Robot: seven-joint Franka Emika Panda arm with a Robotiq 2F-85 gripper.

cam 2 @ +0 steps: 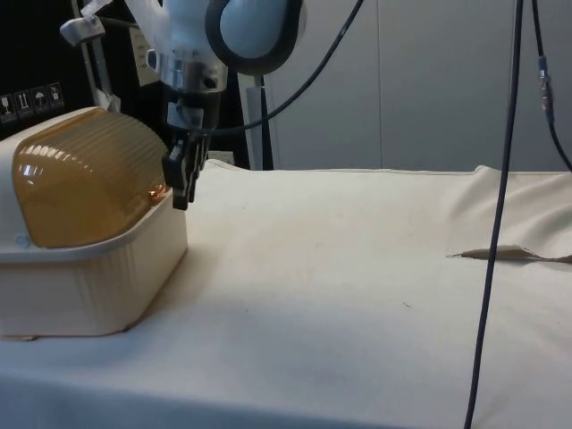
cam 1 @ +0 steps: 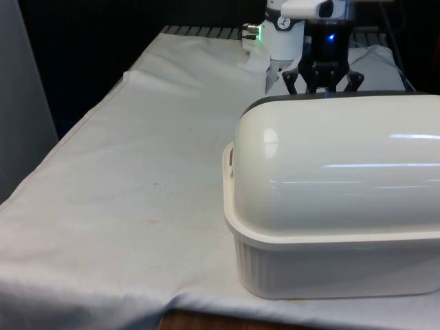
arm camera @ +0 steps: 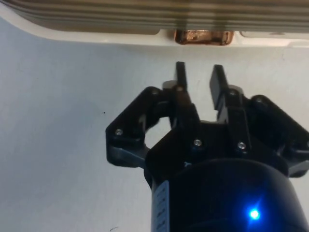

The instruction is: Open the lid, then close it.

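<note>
Facing the bread box (cam 2: 80,259), which sits at the tabletop's near edge with its amber lid (cam 2: 85,179) shut, my gripper (arm camera: 199,79) hovers just beside the lid's small handle tab (arm camera: 203,37), jaws slightly parted and empty. I should advance squarely, straddling that tab before pinching.

White arm (cam 2: 192,40) reaching down, pincer (arm camera: 199,77) pointing down, fingers slightly apart
</note>
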